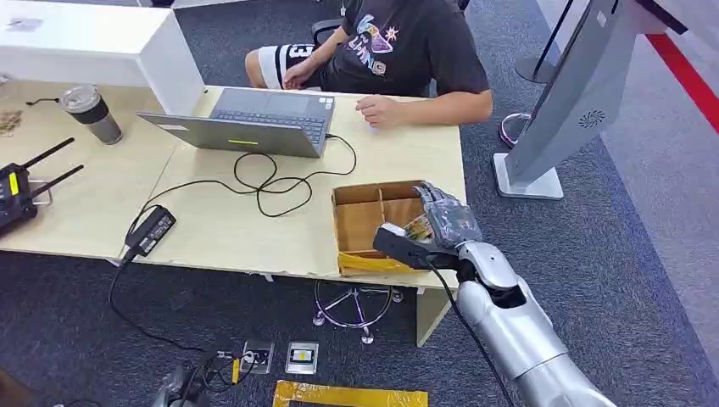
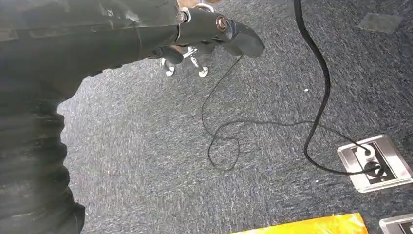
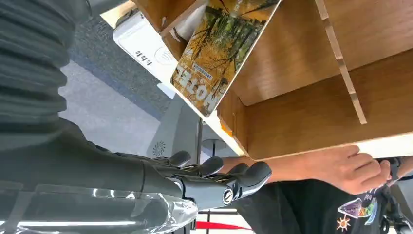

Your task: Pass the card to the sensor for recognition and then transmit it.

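The card (image 3: 221, 48), printed with an autumn forest picture, leans tilted in a corner compartment of the cardboard box (image 3: 311, 112), beside the white sensor (image 3: 146, 51). In the head view the card (image 1: 418, 227) peeks out at the box's (image 1: 360, 222) front right corner, just under my right hand (image 1: 447, 216). My right hand's fingers (image 3: 219, 178) are stretched out and stay apart from the card, holding nothing. My left hand (image 2: 146, 34) hangs over the carpet with a dark finger (image 2: 234, 34) extended and nothing in it.
A person sits across the table (image 1: 212, 220), one hand (image 1: 381, 110) resting on it near the box. A laptop (image 1: 254, 123), black cables (image 1: 271, 182), a power brick (image 1: 151, 231), a cup (image 1: 91, 113) and a radio unit (image 1: 15, 191) are on it. A white kiosk stand (image 1: 564, 102) rises at right.
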Controlling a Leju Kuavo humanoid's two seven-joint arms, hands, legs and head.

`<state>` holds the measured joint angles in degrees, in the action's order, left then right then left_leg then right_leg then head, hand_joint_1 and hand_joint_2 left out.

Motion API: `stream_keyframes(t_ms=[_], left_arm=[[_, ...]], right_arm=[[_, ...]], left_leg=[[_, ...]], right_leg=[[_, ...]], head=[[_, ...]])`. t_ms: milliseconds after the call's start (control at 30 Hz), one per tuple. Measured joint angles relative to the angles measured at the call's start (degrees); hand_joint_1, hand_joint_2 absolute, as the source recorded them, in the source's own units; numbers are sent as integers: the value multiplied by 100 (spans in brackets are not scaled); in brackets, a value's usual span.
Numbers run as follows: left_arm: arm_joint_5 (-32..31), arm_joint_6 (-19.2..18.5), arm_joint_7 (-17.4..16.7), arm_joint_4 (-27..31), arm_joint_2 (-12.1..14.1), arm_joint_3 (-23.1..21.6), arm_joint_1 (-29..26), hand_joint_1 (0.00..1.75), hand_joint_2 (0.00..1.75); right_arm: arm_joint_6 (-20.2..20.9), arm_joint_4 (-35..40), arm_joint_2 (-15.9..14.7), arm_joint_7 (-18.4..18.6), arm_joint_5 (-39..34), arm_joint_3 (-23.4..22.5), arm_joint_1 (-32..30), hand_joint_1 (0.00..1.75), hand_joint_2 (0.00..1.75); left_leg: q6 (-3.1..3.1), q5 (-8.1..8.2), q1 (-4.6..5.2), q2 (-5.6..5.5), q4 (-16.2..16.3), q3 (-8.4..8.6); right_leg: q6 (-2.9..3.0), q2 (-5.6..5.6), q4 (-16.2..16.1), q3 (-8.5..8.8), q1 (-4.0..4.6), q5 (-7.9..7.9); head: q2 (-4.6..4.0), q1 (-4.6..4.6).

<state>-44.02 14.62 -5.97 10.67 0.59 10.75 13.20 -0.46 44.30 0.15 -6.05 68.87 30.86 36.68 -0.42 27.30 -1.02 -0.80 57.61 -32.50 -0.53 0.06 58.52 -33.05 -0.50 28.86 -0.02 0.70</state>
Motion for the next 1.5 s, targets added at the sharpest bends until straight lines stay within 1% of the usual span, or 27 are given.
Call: stream_keyframes(t_ms=[300, 1433, 1467, 1500], left_arm=[[0, 0, 0, 0, 0, 0, 0, 0, 175], [0, 0, 0, 0, 0, 0, -1, 0, 175], [0, 0, 0, 0, 0, 0, -1, 0, 175], [0, 0, 0, 0, 0, 0, -1, 0, 175]], right_arm=[[-4, -140, 9, -2, 0, 2, 9, 0, 175], [-4, -243, 39, -9, 0, 7, 35, 0, 175], [-7, -243, 39, -9, 0, 7, 35, 147, 175], [-4, -243, 39, -9, 0, 7, 35, 150, 175]], left_leg=[[0, 0, 0, 0, 0, 0], [0, 0, 0, 0, 0, 0], [0, 0, 0, 0, 0, 0], [0, 0, 0, 0, 0, 0]], right_leg=[[0, 0, 0, 0, 0, 0], [0, 0, 0, 0, 0, 0], [0, 0, 0, 0, 0, 0], [0, 0, 0, 0, 0, 0]], head=[[2, 0], [0, 0], [0, 0], [0, 0]])
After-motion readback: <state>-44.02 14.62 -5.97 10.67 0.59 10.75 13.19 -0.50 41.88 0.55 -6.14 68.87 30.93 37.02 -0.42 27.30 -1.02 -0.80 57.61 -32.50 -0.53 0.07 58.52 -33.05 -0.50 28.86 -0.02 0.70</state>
